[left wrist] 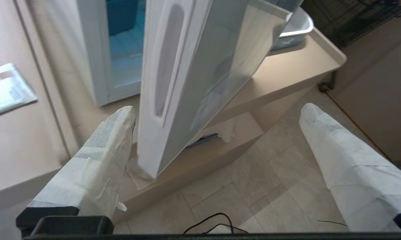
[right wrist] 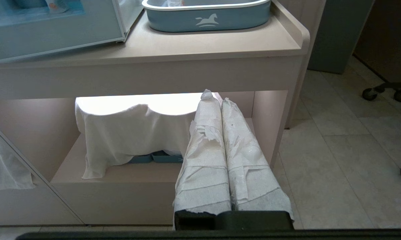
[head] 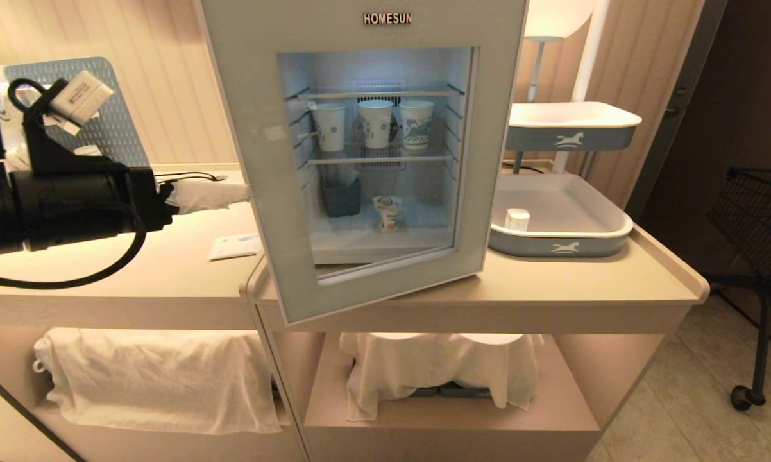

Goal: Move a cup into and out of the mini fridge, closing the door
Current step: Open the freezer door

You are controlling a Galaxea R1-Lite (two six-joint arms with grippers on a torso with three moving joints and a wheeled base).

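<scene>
The mini fridge (head: 385,77) stands on the counter with its glass-windowed door (head: 276,192) swung partly ajar. The cup (head: 389,213), white with an orange label, sits on the fridge floor and shows through the glass. My left gripper (head: 241,192) is open at the door's free left edge. In the left wrist view the door (left wrist: 200,66) edge stands between the wide-spread fingers, close beside one wrapped finger (left wrist: 120,123). My right gripper (right wrist: 217,96) is shut on nothing and hangs low before the counter's lower shelf.
Three paper cups (head: 376,122) stand on the fridge's middle shelf, a dark container (head: 342,196) below. Right of the fridge a blue-grey tray (head: 565,244) holds a small white pot (head: 517,219). A leaflet (head: 235,246) lies on the left counter. A black wire cart (head: 764,218) stands at far right.
</scene>
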